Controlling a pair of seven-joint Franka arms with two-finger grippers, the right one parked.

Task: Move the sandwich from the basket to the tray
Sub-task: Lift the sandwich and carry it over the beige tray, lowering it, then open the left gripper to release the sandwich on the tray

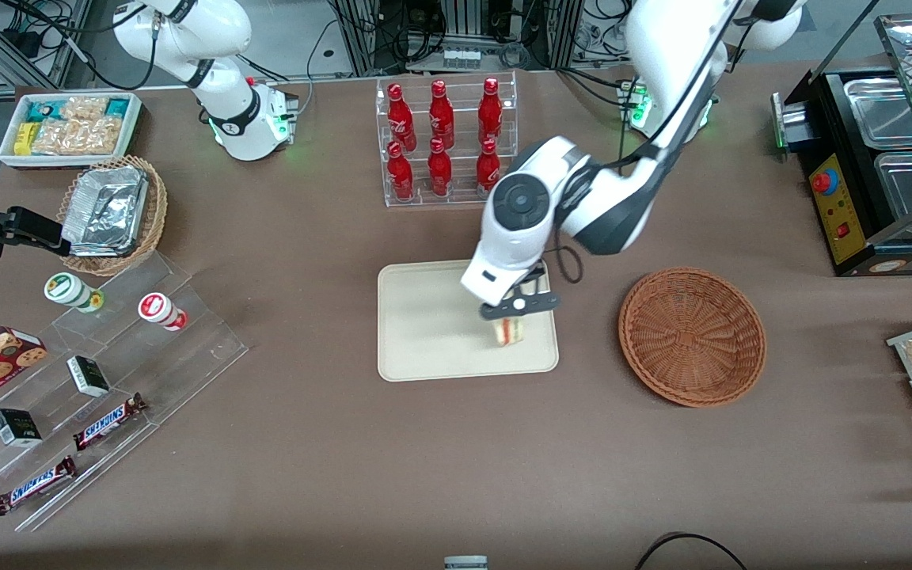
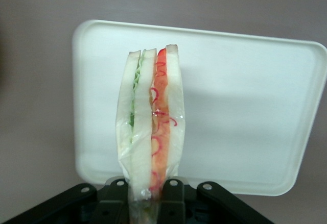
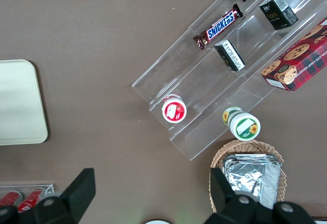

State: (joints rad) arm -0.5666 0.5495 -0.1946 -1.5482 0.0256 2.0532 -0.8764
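Observation:
My gripper (image 1: 518, 307) is shut on the sandwich (image 1: 508, 330), a wrapped wedge of pale bread with red and green filling. It holds the wedge over the cream tray (image 1: 424, 348), at the corner closest to the basket and the front camera. In the left wrist view the sandwich (image 2: 150, 127) stands on edge between the black fingers (image 2: 173, 185) of the gripper (image 2: 145, 188), with the tray (image 2: 245, 106) below it. Whether the sandwich touches the tray I cannot tell. The reddish-brown wicker basket (image 1: 692, 336) sits beside the tray, toward the working arm's end, with nothing in it.
A clear rack of red bottles (image 1: 444, 138) stands farther from the front camera than the tray. Toward the parked arm's end are an acrylic stand with snack bars (image 1: 108, 419), a tan basket of foil containers (image 1: 112, 210) and a white snack bin (image 1: 68, 127). A black food warmer (image 1: 868, 166) stands at the working arm's end.

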